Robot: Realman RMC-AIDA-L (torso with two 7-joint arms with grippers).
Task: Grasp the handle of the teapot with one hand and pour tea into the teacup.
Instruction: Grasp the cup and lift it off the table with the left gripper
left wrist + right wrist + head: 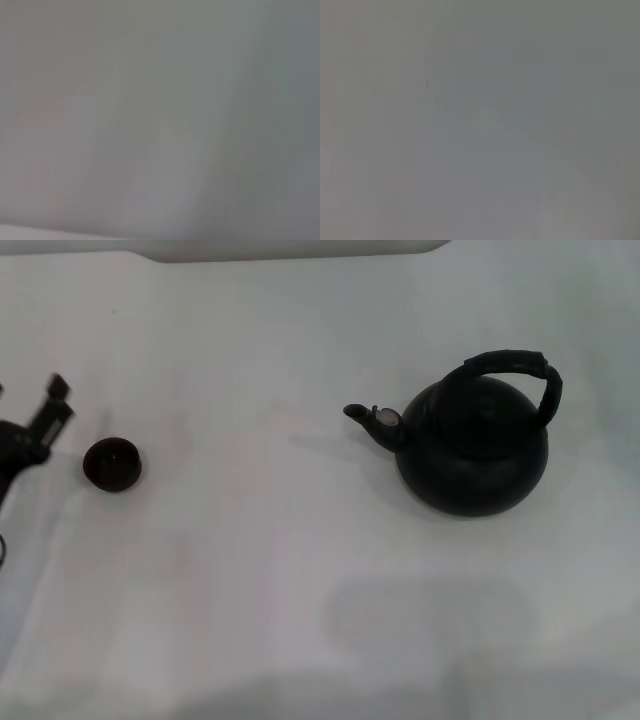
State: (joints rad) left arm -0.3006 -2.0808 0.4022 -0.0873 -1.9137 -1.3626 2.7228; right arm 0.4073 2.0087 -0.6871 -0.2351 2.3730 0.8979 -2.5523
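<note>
The teapot point(472, 447) stands upright on the white table at the right in the head view, its spout point(371, 420) pointing left. Its handle point(518, 371) arches over the top, and nothing is holding it. The small dark teacup point(111, 463) sits far to the left, well apart from the teapot. My left gripper point(35, 425) reaches in at the left edge, just left of the teacup and not touching it. The right gripper is out of view. Both wrist views show only a blank grey surface.
The white table point(300, 590) stretches wide between the teacup and the teapot and toward the front. A pale raised edge point(290, 248) runs along the back.
</note>
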